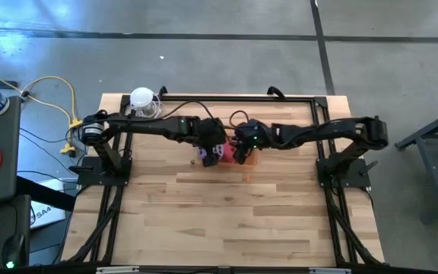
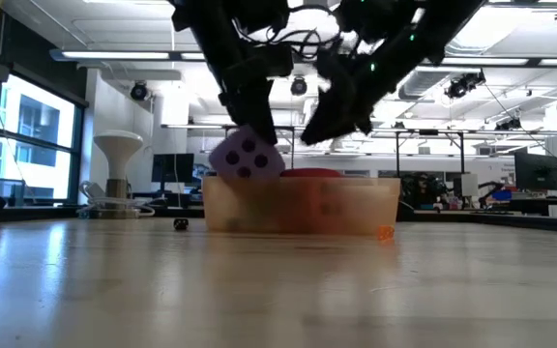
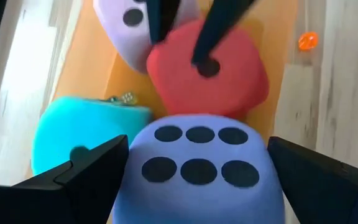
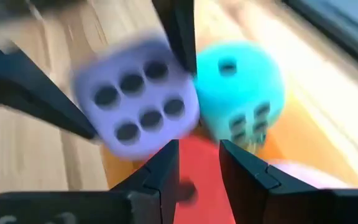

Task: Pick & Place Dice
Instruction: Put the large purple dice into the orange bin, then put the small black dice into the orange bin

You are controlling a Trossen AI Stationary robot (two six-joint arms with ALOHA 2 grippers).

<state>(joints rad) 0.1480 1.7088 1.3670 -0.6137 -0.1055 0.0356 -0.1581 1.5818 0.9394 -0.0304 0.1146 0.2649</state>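
Between left hand (image 3: pixel 194 177) fingers, purple die (image 3: pixel 197 165).

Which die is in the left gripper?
The purple die, six face showing, held between the left gripper fingers above the orange tray; the teal, red and pink dice lie inside.

Through the right wrist camera I see my right end effector (image 4: pixel 199 163) with its two dark fingers (image 4: pixel 161 171) standing a narrow gap apart, nothing between them. Just past them a purple die (image 4: pixel 135 102) shows its six-dot face, tilted, held between the two dark fingers of the left end effector (image 4: pixel 129 93), one finger on either side. Right beside it sits a teal die (image 4: pixel 241 90), and under both I make out the top of a red die (image 4: pixel 197 168) and a sliver of a pink die (image 4: pixel 297 168). An orange tray (image 4: pixel 291 134) holds the teal, red and pink ones, with the wooden tabletop (image 4: pixel 23 152) around it.
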